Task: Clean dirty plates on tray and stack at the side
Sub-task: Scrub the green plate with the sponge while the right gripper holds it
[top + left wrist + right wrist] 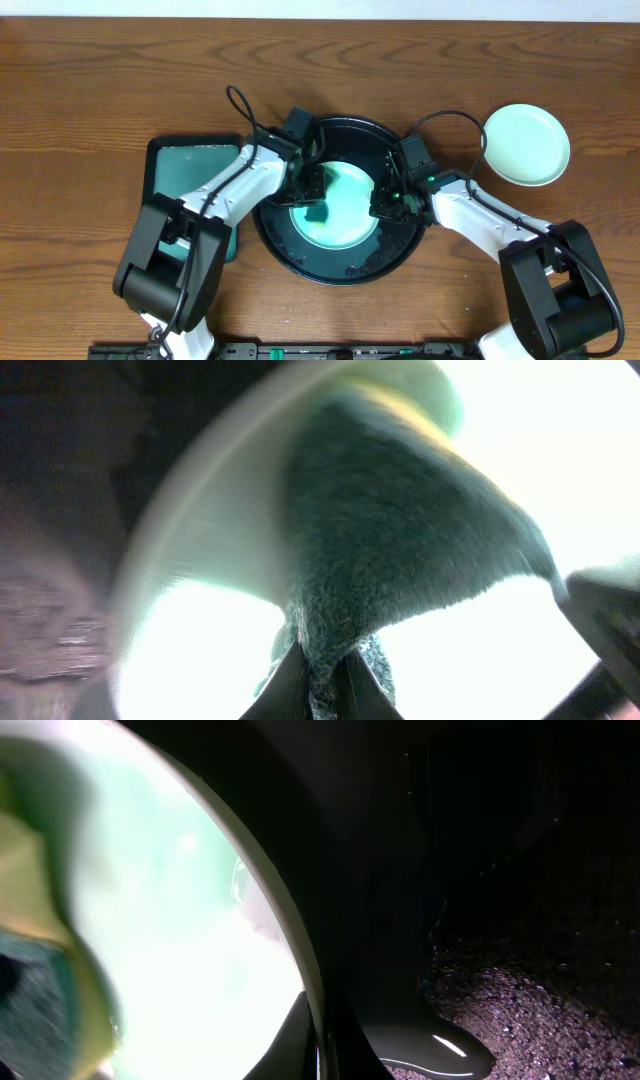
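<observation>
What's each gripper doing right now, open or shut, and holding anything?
Left gripper: closed on the sponge.
Right gripper: closed on the rim of the mint plate in the black tray.

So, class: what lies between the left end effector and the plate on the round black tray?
A teal sponge with a yellow layer, pinched by the left end effector and lying on the mint plate; the left wrist view shows it.
</observation>
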Robot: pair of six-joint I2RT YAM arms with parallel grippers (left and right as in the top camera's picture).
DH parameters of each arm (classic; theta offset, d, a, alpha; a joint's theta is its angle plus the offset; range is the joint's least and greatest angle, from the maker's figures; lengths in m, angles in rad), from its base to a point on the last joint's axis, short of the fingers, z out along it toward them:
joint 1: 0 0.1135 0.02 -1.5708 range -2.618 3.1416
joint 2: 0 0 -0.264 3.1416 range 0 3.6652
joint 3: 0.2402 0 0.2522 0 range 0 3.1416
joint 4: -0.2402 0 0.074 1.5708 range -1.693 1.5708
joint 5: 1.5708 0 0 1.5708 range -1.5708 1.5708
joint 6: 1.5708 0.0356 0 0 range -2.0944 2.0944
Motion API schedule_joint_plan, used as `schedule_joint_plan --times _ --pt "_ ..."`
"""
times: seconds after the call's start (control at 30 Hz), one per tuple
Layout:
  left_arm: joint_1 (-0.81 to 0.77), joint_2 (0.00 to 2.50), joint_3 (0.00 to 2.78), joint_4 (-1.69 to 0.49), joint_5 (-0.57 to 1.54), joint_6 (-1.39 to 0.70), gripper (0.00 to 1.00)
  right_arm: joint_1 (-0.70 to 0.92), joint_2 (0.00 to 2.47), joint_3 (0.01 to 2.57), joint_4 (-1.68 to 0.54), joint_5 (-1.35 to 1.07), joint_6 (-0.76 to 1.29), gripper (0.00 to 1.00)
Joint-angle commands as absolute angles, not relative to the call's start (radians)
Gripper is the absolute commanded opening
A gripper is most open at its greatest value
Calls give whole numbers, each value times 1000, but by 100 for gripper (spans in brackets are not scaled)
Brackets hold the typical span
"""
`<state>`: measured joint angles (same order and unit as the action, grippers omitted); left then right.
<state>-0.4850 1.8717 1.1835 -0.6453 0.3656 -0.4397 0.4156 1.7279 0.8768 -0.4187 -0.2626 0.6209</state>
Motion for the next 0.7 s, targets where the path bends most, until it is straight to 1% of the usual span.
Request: schedule_joint_plan --times 0.0,0.13,0.43,0.53,0.67 --pt "-546 1909 1141 -659 531 -412 7 434 1779 862 -424 -229 635 2" --pt "-576 1909 1141 -588 629 -420 7 434 1779 862 -425 -229 635 2" --pt "-554 1909 1141 -415 623 -493 7 434 1779 862 -435 -229 635 2" --pt "-526 1909 1141 -372 537 -524 7 434 1779 862 -438 -229 635 2" --pt "-473 1909 1142 -407 382 -537 7 434 1779 862 -446 -229 635 2"
